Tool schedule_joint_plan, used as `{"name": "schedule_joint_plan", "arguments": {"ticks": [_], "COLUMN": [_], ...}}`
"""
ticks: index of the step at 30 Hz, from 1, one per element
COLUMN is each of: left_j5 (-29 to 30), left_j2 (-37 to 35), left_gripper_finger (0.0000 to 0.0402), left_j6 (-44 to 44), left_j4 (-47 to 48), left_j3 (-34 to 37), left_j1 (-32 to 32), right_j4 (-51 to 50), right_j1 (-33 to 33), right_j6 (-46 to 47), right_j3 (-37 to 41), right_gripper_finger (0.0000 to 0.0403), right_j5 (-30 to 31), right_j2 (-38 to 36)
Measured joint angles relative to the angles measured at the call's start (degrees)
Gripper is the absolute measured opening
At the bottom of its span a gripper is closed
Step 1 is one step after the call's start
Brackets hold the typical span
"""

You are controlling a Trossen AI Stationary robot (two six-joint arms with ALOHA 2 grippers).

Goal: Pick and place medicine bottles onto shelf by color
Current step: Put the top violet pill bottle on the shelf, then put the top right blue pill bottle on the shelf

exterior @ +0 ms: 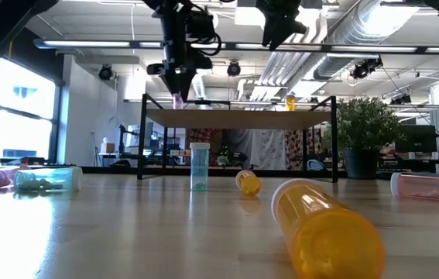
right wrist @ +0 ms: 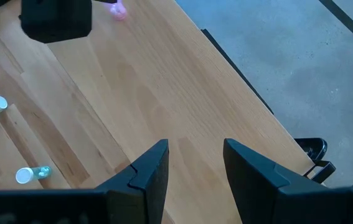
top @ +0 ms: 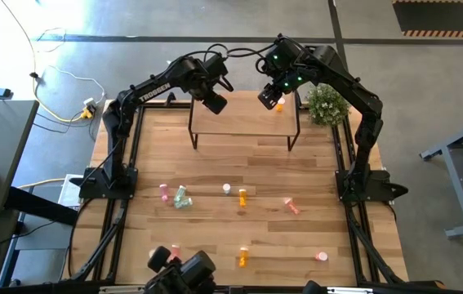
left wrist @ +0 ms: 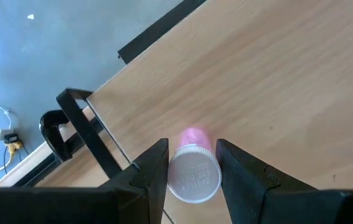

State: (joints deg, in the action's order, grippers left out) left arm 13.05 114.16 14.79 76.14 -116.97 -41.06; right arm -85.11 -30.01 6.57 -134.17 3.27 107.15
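Note:
The shelf [top: 243,122] stands at the far middle of the table on thin black legs. My left gripper [top: 213,102] hangs over its left part, shut on a pink medicine bottle [left wrist: 193,163] with a white cap. My right gripper [top: 270,100] hovers open above the shelf's right part with nothing between its fingers. An orange bottle [exterior: 289,101] stands upright on the shelf's right end. Several more bottles in pink, green, orange and salmon lie or stand on the tabletop, among them a green one [top: 182,197] and an orange one [top: 242,196]. My left gripper pinches the pink bottle at its white cap end [left wrist: 195,177], one finger on each side. The fingers come from above, pointing steeply down. The bottle hangs upright, cap up, and its pink bottom [exterior: 177,101] is right at the shelf top. I cannot tell whether it touches.
A potted plant [top: 327,104] stands just right of the shelf. In the low view, a large orange bottle [exterior: 324,229] lies close to the near edge and a green one [exterior: 199,166] stands upright mid-table. Bare shelf board [right wrist: 164,93] lies between the two grippers.

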Motion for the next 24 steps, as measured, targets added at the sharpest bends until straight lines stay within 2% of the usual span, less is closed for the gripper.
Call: {"name": "schedule_joint_plan", "arguments": {"ticks": [13, 24], "left_j5": [-0.6, -1.2], "left_j2": [0.1, 0.4], "left_gripper_finger": [0.0123, 0.0197], "left_j6": [0.0, 0.0], "left_j4": [0.0, -0.4], "left_j3": [0.0, 0.1], "left_j1": [0.0, 0.0], "right_j4": [0.0, 0.0], "right_j1": [0.0, 0.0], "right_j6": [0.0, 0.0], "right_j3": [0.0, 0.0], "right_gripper_finger": [0.0145, 0.0145], "right_j5": [0.0, 0.0], "right_j2": [0.0, 0.0]}}
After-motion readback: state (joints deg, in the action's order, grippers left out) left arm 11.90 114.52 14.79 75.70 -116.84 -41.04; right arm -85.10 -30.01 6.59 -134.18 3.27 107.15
